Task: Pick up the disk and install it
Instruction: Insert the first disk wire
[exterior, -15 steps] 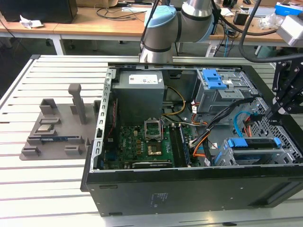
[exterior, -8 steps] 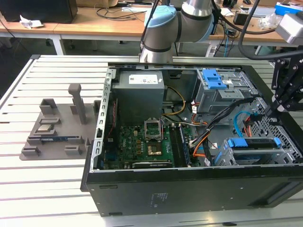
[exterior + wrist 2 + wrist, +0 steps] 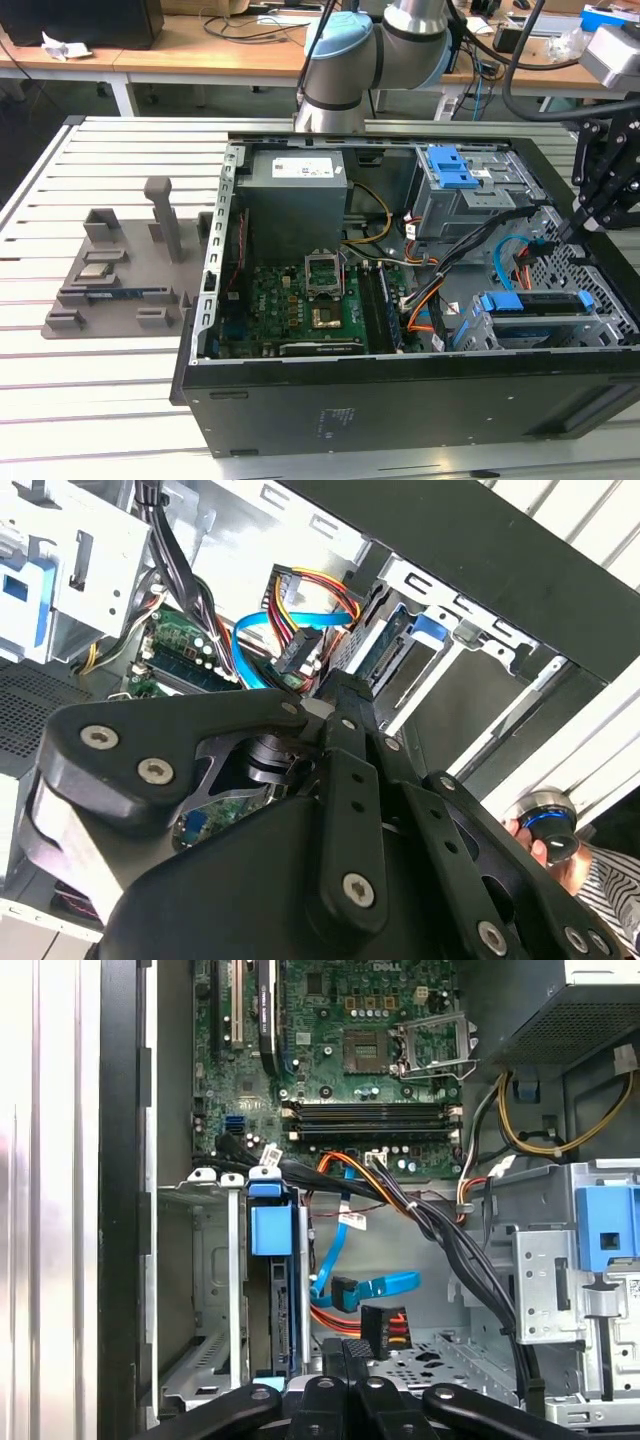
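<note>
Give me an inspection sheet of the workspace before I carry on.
Surface: slatted metal table, bearing an open PC case.
Job's things: disk sits in the drive cage, blue rails showing.
Clutter: grey fixture tray beside the case, holding a square chip.
Grippers: claw shut, holding nothing, over the case floor beside the cage.
Cables: blue data cable and power plug lie loose near the claw.
Surroundings: desks behind; a person's hand outside the case.

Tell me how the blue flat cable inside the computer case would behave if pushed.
The blue cable curves in a loose loop, so it would probably flex aside rather than resist. It looks thin and flat, so likely light. Orange wires lie close beside it, so it might snag.
</note>
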Available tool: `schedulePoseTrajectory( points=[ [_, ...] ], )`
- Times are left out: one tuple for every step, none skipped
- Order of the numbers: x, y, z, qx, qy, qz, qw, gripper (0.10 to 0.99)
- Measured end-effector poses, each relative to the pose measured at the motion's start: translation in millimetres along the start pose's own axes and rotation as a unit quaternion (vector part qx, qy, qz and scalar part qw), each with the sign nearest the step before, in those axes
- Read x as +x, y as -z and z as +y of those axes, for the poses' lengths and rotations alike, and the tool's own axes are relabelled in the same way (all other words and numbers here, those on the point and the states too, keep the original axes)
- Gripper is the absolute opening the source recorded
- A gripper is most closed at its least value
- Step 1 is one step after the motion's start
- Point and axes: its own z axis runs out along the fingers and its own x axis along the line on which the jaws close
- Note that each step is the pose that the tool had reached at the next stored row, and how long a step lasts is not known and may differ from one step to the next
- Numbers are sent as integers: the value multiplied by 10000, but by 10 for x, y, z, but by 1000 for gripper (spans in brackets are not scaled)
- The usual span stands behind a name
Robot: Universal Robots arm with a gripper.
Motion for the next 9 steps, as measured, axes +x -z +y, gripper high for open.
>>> schedulePoseTrajectory(
  points=[
    [-6, -1, -2, 0, 0, 0, 10000, 106],
    [-12, -1, -4, 0, 0, 1, 10000, 106],
    [-16, -1, -5, 0, 0, 1, 10000, 106],
    [-20, -2, -7, 0, 0, 1, 10000, 106],
    [-28, -2, -10, 0, 0, 2, 10000, 106],
    [-31, -3, -11, 0, 0, 2, 10000, 106],
    [-37, -3, -13, 0, -1, 2, 10000, 106],
    [-44, -4, -15, 0, 0, 2, 10000, 106],
    [-50, -6, -18, 0, 0, 3, 10000, 106]
  ],
)
